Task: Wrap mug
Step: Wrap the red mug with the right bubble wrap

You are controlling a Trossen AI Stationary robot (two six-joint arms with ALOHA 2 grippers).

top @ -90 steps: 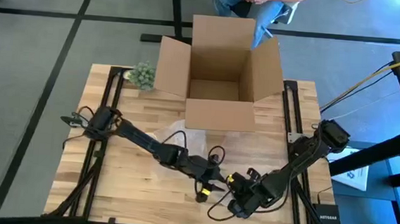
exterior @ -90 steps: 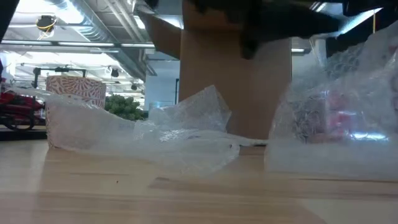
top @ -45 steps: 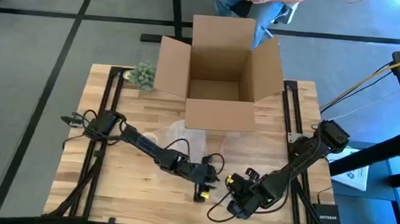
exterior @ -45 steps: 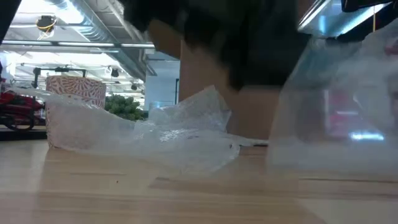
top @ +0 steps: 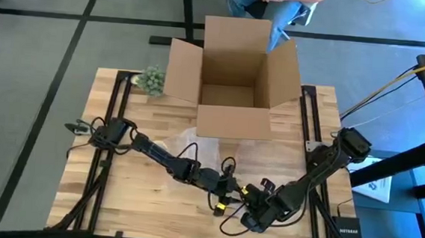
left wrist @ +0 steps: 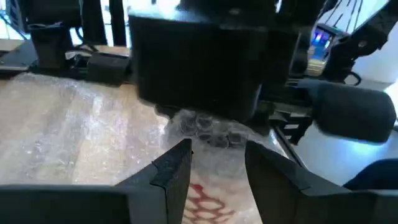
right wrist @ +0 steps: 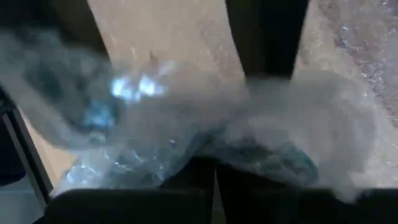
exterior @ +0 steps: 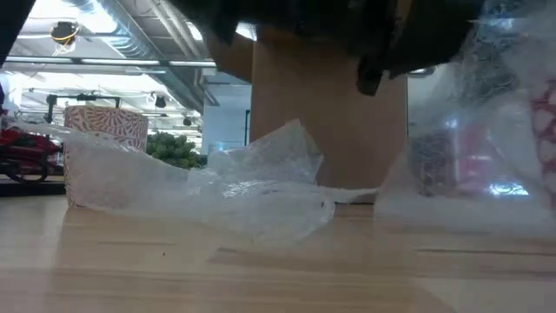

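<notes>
Already the mug point(left wrist: 208, 202) is partly covered by bubble wrap point(exterior: 261, 187) near the table's point(top: 117, 202) front edge. It is visible between the spread fingers of the left gripper point(left wrist: 214, 165). The right gripper point(top: 255, 212) is pinching wrap. More folding seems needed. Most of the mug is hidden.

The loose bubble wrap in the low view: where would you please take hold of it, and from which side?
Probably the bubble wrap's raised peak, pinched from above: it stands clear of the table, whereas the rest lies low and flat.
</notes>
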